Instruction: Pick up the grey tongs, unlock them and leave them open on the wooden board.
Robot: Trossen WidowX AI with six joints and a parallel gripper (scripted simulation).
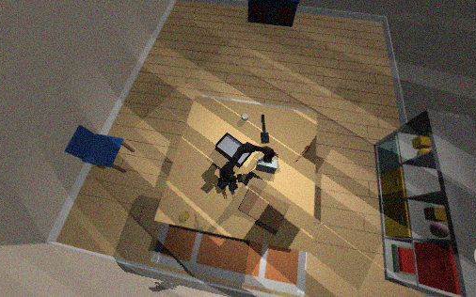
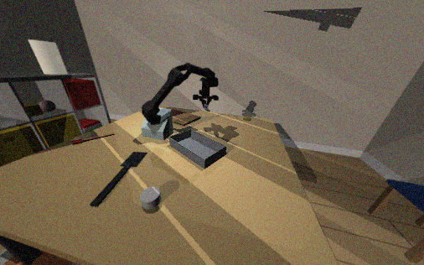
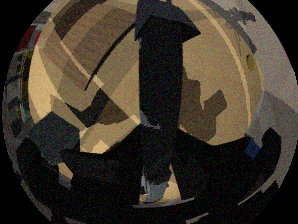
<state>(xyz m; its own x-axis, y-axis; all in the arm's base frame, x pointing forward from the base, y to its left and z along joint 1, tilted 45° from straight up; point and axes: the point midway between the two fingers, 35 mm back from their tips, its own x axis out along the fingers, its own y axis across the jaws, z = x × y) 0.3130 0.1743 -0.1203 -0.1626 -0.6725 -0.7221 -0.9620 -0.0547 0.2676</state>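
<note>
Through the wrist camera I had the fingers (image 1: 229,184) (image 2: 205,101) in the lower middle of the frame, clenched on the grey tongs (image 2: 205,107) (image 3: 161,75), which ran up to the top centre. They hung above the bench (image 1: 200,117) (image 2: 229,218) (image 3: 220,75), near the middle of the exterior frame. I judged them light but long enough to swivel, stiff while locked, springy once freed, and smooth enough to slip. I wanted hold across both arms, clear of the hinge, so a squeeze could work the lock. They looked dark and slim, with a broad, angular end uppermost in the wrist frame; as far as I could make out in that gloom, the arms lay together. Farther off, the wooden board (image 1: 257,199) (image 2: 188,119) (image 3: 95,55) waited in the wrist frame's upper left, the tongs not yet laid there.
</note>
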